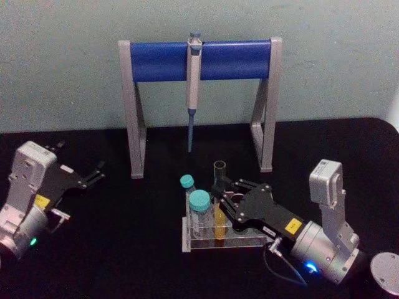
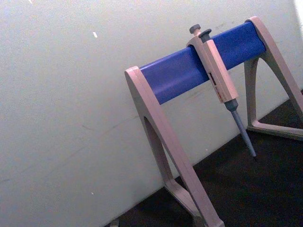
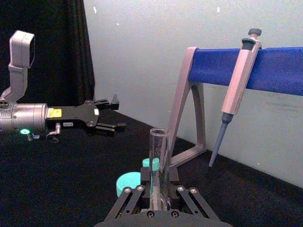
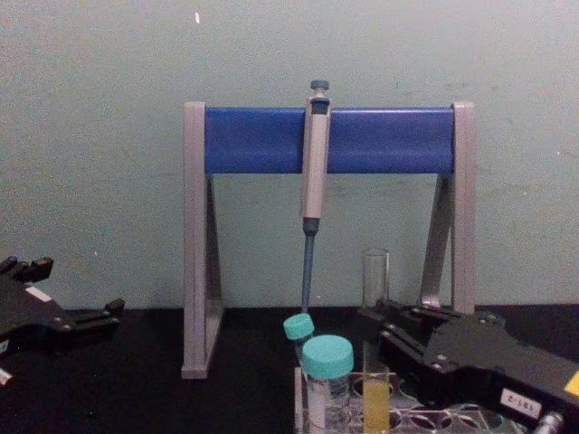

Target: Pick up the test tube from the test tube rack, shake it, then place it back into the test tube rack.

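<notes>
Test tube is being kept upright in the test tube rack, beside teal-capped vials, and is being flanked by the right gripper; whether it is being pinched cannot be told. Left gripper is being held spread, well apart.

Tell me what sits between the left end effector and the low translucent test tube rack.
Only bare black tabletop, seen in the head view, separates the left end effector from the low light-grey translucent plastic rack.
</notes>
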### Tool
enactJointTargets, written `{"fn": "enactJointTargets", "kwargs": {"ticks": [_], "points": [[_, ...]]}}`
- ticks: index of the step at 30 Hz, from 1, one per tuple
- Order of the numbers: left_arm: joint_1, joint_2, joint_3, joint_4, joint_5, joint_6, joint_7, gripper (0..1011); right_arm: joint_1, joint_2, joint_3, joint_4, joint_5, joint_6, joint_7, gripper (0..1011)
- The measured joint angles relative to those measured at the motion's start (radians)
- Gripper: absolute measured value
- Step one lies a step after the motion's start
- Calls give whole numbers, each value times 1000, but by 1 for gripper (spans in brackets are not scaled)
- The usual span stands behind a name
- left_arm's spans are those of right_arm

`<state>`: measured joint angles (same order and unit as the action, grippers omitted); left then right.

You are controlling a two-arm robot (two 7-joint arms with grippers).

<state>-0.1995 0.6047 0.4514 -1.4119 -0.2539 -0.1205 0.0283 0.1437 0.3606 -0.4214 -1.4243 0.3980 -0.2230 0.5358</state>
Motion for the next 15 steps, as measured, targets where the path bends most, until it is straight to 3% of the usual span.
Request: {"fn": "enactJointTargets", "kwargs": {"ticks": [3,15], "points": [[0,0,0,0,0,0,0,1001,-1,1,0,2,-2,4,0,264],[0,0,0,0,0,0,0,1001,-1,1,0,2,-1,4,1,666]]}}
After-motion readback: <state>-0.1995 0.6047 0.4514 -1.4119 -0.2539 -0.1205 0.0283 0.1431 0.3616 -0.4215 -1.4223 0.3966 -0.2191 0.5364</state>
